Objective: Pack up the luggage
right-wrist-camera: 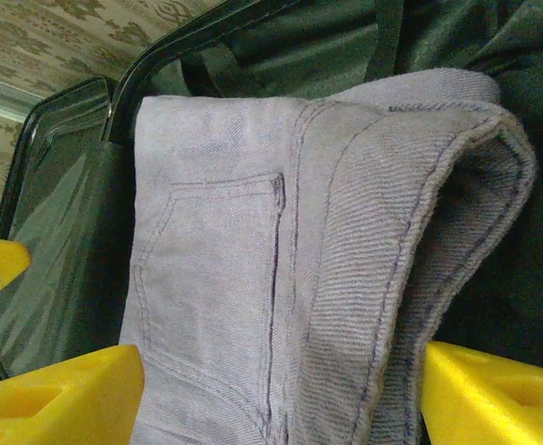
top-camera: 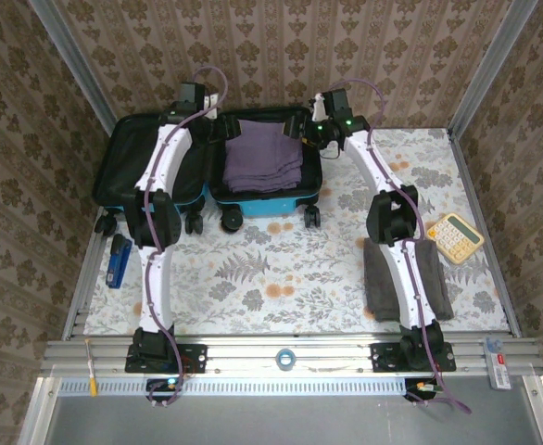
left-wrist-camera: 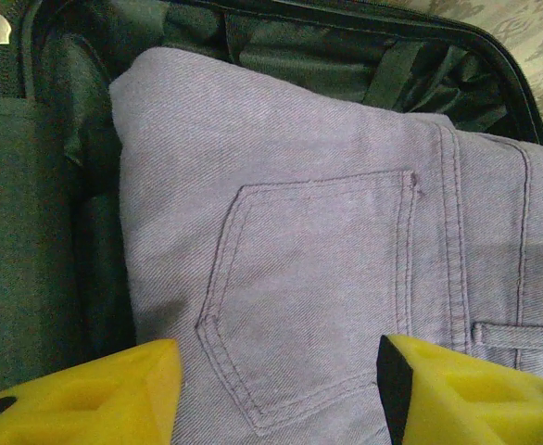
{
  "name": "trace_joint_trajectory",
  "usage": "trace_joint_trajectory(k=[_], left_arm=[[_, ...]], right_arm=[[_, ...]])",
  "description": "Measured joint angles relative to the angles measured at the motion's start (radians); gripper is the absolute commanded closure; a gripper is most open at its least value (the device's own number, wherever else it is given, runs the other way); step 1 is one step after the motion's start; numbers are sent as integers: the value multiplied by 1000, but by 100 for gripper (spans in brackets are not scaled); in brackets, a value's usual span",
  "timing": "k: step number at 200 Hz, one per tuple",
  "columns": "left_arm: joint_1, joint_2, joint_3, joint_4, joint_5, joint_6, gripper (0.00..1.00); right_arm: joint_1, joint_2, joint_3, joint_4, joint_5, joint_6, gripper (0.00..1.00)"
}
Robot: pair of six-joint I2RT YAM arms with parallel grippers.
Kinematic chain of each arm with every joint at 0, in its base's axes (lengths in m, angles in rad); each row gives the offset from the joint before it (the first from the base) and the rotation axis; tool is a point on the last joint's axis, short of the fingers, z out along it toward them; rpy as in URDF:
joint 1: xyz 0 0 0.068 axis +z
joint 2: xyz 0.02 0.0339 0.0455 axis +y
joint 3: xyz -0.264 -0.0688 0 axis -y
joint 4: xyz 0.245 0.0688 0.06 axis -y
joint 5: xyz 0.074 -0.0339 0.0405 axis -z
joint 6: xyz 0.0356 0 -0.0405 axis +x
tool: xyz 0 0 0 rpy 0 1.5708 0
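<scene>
- Turquoise hard plastic forms the shell of the luggage, which lies opened flat at the far side of the tabletop, its wheels toward the arms.
- Its left half shows bare black lining. Its right half holds folded lavender jeans.
- The left tool hangs over the jeans with its yellow fingers spread well apart. A back pocket lies in the gap and nothing is pinched.
- The right tool stands wider, straddling the thick folded edge of the jeans. The fingers look clear of the cloth, so I judge it holds nothing.
- A grey towel and a calculator lie on the tabletop to the right, well apart from the luggage.
- Handling, as a judgement: the shell should be stiff and smooth, so fingers may slip on its curved face.
- The wheels could let it roll under a sideways push.
- The better hold is probably the raised rim of the empty half, pinched across the edge to swing it shut.
- The soft lining and straps may snag.
- The denim is soft and floppy, best taken across the thick fold.
</scene>
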Motion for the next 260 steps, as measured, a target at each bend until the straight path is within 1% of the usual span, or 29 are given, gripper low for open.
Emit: trace_joint_trajectory(k=[25, 54, 78, 98, 124, 139, 164, 179, 193, 210, 229, 260], left_arm=[[-9, -18, -7, -6, -16, 9, 40], [-33, -55, -38, -12, -40, 26, 38], [-62, -85, -56, -20, -55, 37, 39], [-91, -105, -72, -19, -65, 45, 39], [-141, -151, -144, -18, -83, 56, 40], [-183, -203, -234, -5, -93, 60, 40], [-270, -342, -480, 59, -102, 59, 38], [-322, -435, -626, 111, -92, 51, 38], [-349, -511, -738, 153, -77, 40, 38], [-349, -589, -840, 197, -72, 26, 37], [-333, -653, -919, 237, -86, 13, 36], [-312, -694, -978, 278, -90, -10, 36]], right_arm=[[-3, -60, -47, -11, 16, -25, 22], [-7, -197, -193, -2, 29, -51, 22], [-7, -306, -316, 20, 41, -68, 22], [-7, -409, -467, 56, 52, -86, 22], [-8, -560, -722, 105, 86, -112, 22], [-14, -653, -874, 122, 114, -125, 22], [-34, -823, -1128, 144, 161, -143, 20], [-45, -914, -1241, 140, 191, -156, 19], [-51, -992, -1319, 109, 226, -164, 19], [-52, -1068, -1382, 62, 271, -168, 19], [-52, -1159, -1458, 13, 324, -157, 18], [-52, -1336, -1606, -51, 383, -98, 14]])
